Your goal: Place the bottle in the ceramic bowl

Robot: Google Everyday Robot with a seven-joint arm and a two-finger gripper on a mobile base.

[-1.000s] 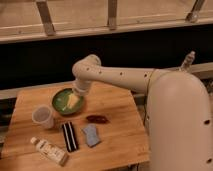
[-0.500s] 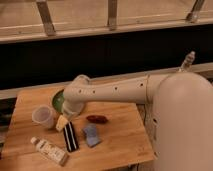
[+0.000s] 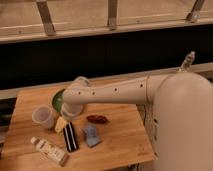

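Observation:
The bottle [image 3: 50, 151], cream-white with a white cap and a printed label, lies on its side at the front left corner of the wooden table [image 3: 120, 142]. The green ceramic bowl [image 3: 58, 99] stands at the back left, mostly hidden behind my arm's wrist. My gripper [image 3: 61, 123] hangs pale and yellowish below the wrist, just in front of the bowl and up and to the right of the bottle. It is open and holds nothing.
A translucent plastic cup [image 3: 42, 116] stands left of the gripper. A black striped packet [image 3: 70, 137], a blue packet [image 3: 91, 135] and a dark red object [image 3: 97, 119] lie mid-table. A tiny clear bottle [image 3: 187, 61] stands on the ledge at back right.
My arm has stretched out and swung down from over the bowl. The gripper has come forward toward the table's front left. The objects on the table have not moved.

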